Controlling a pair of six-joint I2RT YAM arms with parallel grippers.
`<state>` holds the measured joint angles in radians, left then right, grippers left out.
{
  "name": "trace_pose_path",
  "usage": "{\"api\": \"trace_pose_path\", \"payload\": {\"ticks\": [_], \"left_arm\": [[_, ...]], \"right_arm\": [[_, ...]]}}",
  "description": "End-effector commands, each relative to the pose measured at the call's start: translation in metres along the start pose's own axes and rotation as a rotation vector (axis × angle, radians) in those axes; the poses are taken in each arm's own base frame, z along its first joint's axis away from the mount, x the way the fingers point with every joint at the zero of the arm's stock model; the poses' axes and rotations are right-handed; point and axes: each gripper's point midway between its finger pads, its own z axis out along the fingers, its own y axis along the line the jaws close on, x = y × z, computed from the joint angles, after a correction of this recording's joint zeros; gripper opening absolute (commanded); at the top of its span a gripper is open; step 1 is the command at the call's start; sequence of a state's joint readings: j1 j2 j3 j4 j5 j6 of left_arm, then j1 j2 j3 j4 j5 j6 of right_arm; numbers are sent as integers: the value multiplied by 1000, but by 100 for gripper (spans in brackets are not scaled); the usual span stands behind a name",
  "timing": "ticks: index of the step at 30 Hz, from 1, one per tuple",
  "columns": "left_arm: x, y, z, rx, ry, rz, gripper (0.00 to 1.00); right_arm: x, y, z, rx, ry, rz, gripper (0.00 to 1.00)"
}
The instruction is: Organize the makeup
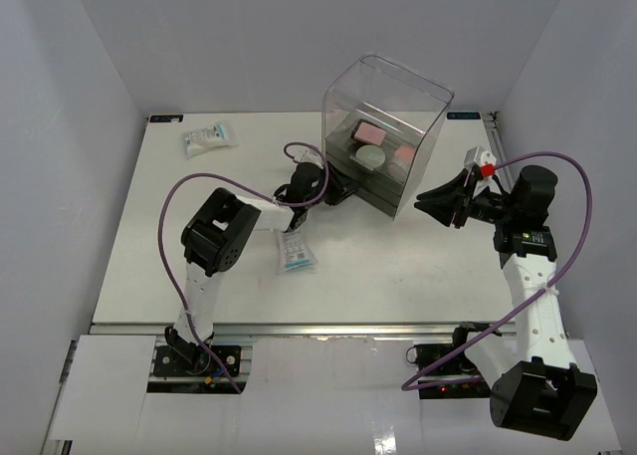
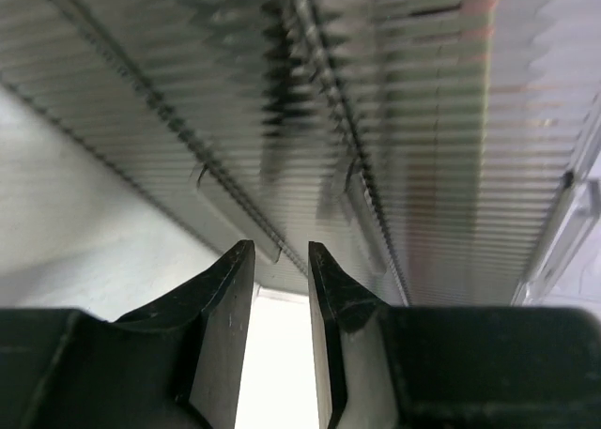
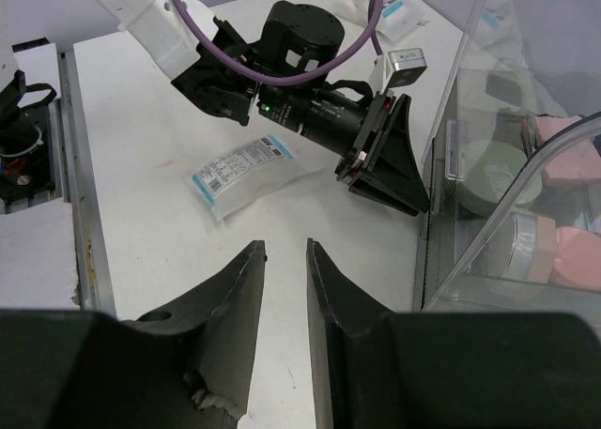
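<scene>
A white-and-blue packet (image 1: 295, 251) lies on the table in front of the left arm; it also shows in the right wrist view (image 3: 246, 169). A second packet (image 1: 207, 138) lies at the far left. A pink palette (image 1: 370, 132), a pale round compact (image 1: 371, 156) and a pink compact (image 1: 403, 154) sit inside the clear box (image 1: 430, 136). My left gripper (image 1: 346, 190) is slightly open and empty, its tips right at the box's ribbed drawer front (image 2: 376, 119). My right gripper (image 1: 430, 204) is slightly open and empty, in the air to the right of the box. No brushes show.
The clear box stands at the back middle of the white table (image 1: 199, 276). White walls close in the left, right and back. The left arm's purple cable (image 1: 189, 191) loops above the table. The second packet (image 3: 376, 5) shows far off in the right wrist view.
</scene>
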<state>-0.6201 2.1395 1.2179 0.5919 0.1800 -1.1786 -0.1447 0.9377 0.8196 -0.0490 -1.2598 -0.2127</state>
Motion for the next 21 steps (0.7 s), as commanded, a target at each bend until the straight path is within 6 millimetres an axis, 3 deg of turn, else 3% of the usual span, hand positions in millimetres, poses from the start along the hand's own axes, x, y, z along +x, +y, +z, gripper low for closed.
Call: {"api": "trace_pose_path", "payload": {"ticks": [1,21], "left_arm": [[-12,-9,12,32,-28,-4,40],[-20,18,26,-14,-42,-21,41]], "right_arm": [[-3,-1,-1,-8,-11,-25,31],[2,-7,-2,11,-4,-9,31]]}}
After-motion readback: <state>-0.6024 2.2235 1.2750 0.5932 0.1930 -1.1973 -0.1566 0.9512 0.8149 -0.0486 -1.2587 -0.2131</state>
